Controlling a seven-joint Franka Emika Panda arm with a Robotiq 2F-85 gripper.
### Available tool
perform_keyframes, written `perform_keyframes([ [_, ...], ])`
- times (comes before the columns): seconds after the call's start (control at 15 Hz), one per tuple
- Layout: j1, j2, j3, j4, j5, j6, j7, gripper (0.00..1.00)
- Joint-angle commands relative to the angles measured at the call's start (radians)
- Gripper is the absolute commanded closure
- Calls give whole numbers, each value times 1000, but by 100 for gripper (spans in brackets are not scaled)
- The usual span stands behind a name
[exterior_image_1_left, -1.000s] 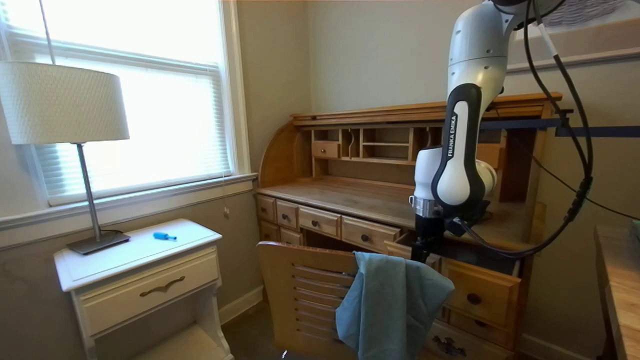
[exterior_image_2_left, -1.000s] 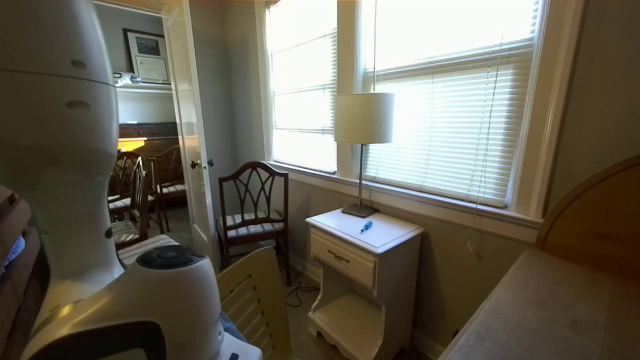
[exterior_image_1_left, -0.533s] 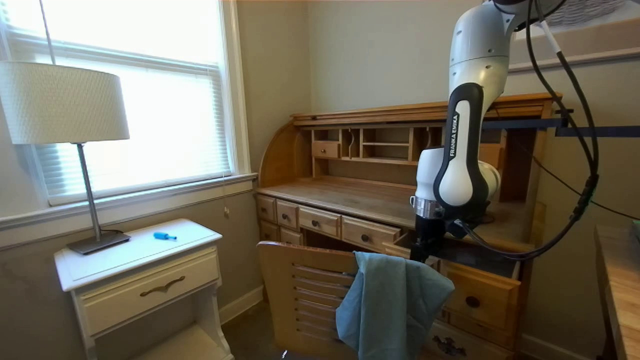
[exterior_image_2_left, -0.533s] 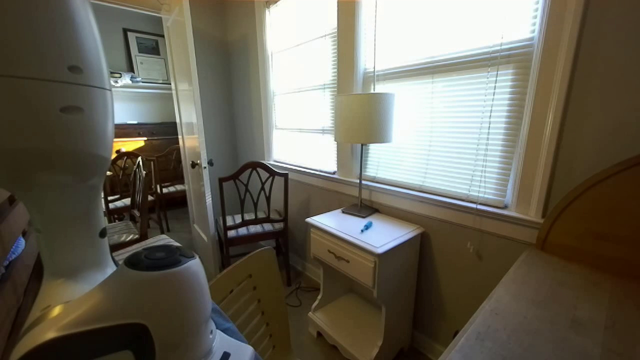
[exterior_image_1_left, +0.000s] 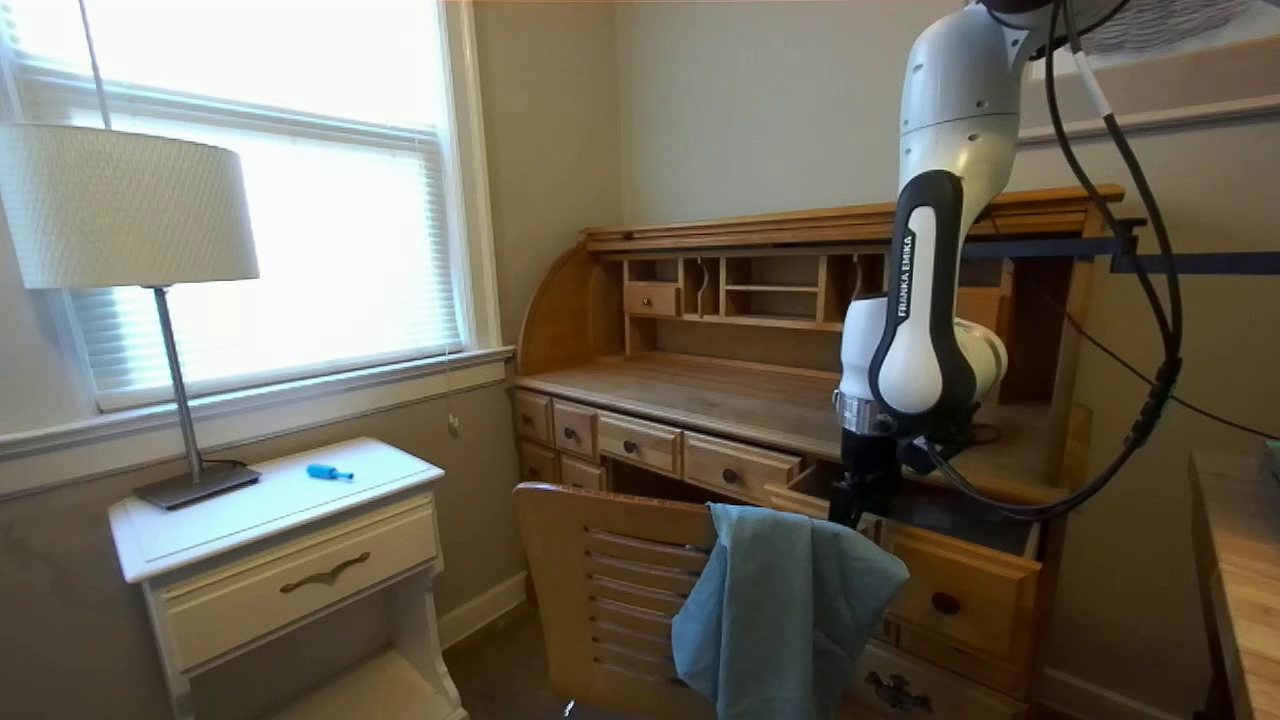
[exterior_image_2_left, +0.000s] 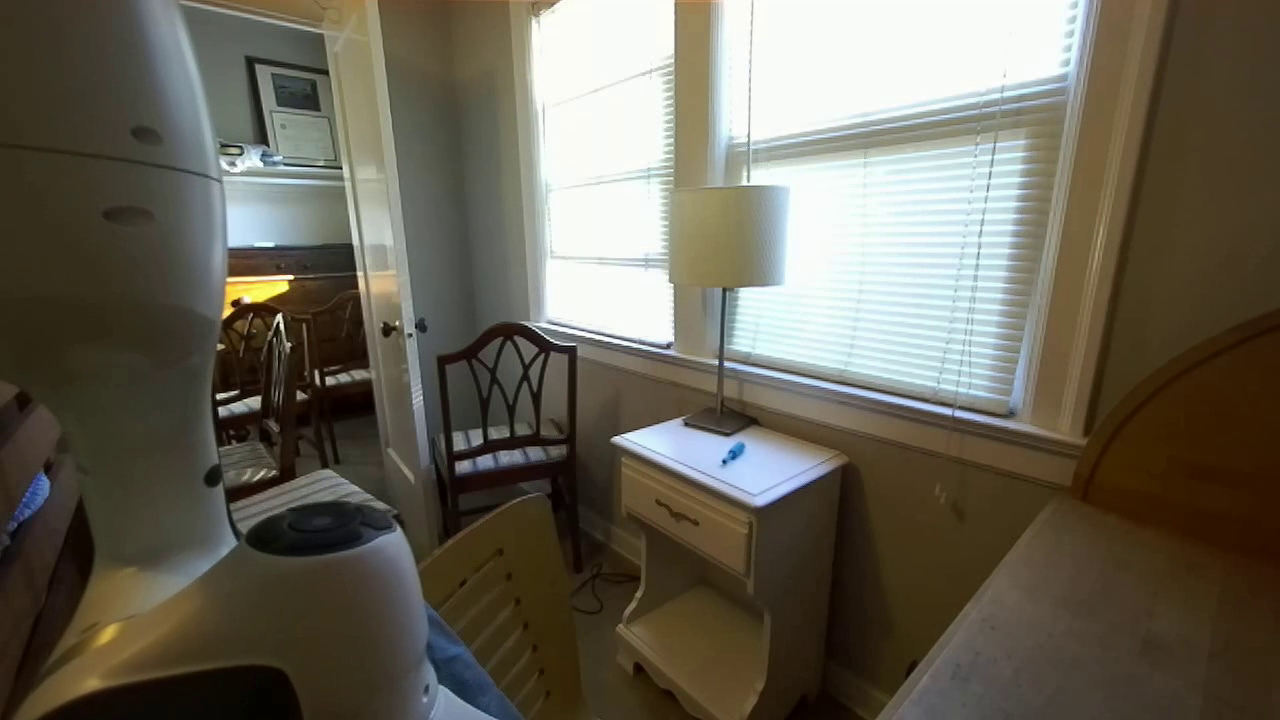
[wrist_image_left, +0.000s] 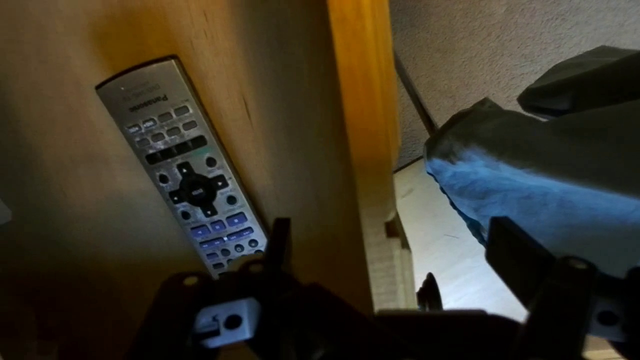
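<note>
Gripper (wrist_image_left: 391, 230), black and 2-fingered — released, with jaws parted wide. Hangs over the front edge of a pulled-out drawer of honey-brown wood (wrist_image_left: 370, 125); in the wrist view, appears to straddle that edge, with 1 jaw over the inside and 1 over the outside. Hard to tell whether touching. On the drawer floor, near the inner jaw: a long, slim remote control of grey plastic (wrist_image_left: 186, 170), marked Panasonic, with black and violet-blue buttons. Lies flat and slantwise, partly hidden at the lower end behind the gripper. Near the outer jaw: a limp cloth of dusty-blue fabric (exterior_image_1_left: 790, 610), draped over a slatted chair of light-brown wood (exterior_image_1_left: 565, 590). Around the drawer, in an exterior view: a roll-top desk of honey-brown wood (exterior_image_1_left: 690, 385). In both exterior views — a boxy, white-painted nightstand (exterior_image_1_left: 290, 510), bearing a lamp with a cream drum shade (exterior_image_1_left: 130, 210) and a small, slim object of bright blue (exterior_image_1_left: 328, 472).
</note>
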Motion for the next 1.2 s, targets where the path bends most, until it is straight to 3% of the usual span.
perform_keyframes([
  [0.0, 10, -15, 6, -23, 0, -5, -30, 0],
  [0.2, -102, -11, 130, -20, -46, 36, -99, 0],
  [0.33, -230, -1, 247, -25, -83, 67, -156, 0],
  [0.47, -303, 1, 284, -35, -106, 49, -196, 0],
  [0.6, -234, -13, 205, -30, -66, -30, -162, 0],
  [0.8, -201, -20, 169, -37, -66, -35, -164, 0],
  [1.13, -76, -100, 61, -94, -65, 1, -158, 0],
])
